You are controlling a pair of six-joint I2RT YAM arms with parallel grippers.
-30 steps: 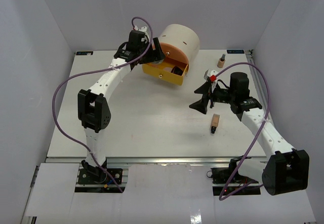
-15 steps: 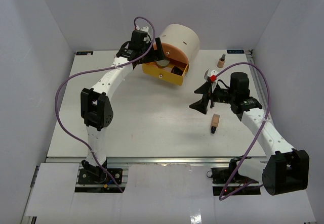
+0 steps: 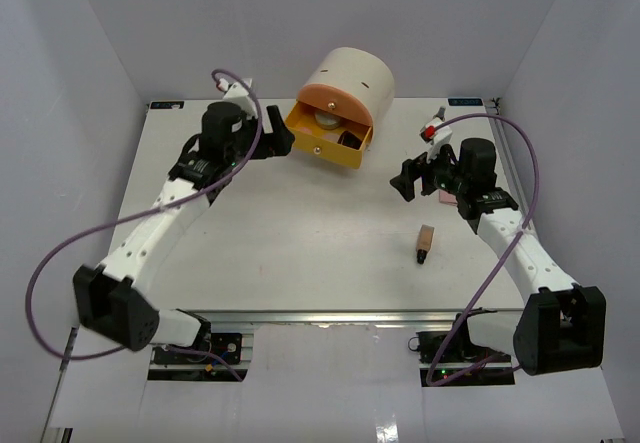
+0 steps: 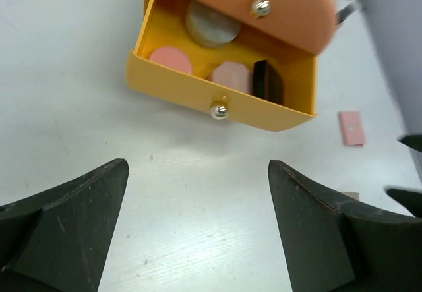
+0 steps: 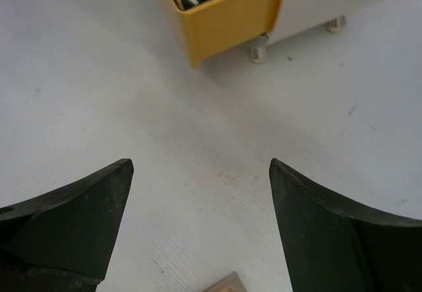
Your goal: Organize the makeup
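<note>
- Where the white table (image 3: 300,243) lies between the two arms, you have a broad bare stretch. Walls close it in at the back and on both sides.
- Next, the cream drum (image 3: 358,75) stands on small feet at the far middle of the table, with its orange drawer front (image 3: 322,96) facing you.
- Below that front, the yellow drawer (image 4: 171,87) is pulled out, with a silver knob (image 4: 217,111) on its face and bare table before it.
- Your left gripper (image 4: 196,173) has its jaws spread wide and holds nothing. It sits just short of the drawer and does not touch it.
- Your right gripper (image 5: 201,170) also has its jaws spread and empty. It is over bare table to the right of the drum, facing the drawer's corner.
- One tan black-capped bottle (image 3: 425,242) lies on its side on open table near the right arm, well apart from the drum.
- Inside the drawer, a pale round tin (image 4: 211,23) sits at the back, partly under the orange front.
- At the drawer's right end, the black square compact (image 4: 262,81) stands on edge.
- Just left of the compact is the pink faceted jar (image 4: 229,76), against the front wall.
- Further left in the drawer lies a pink round lid (image 4: 171,60).
- Outside the drawer, a pink flat card (image 4: 351,128) lies on the table to its right.
</note>
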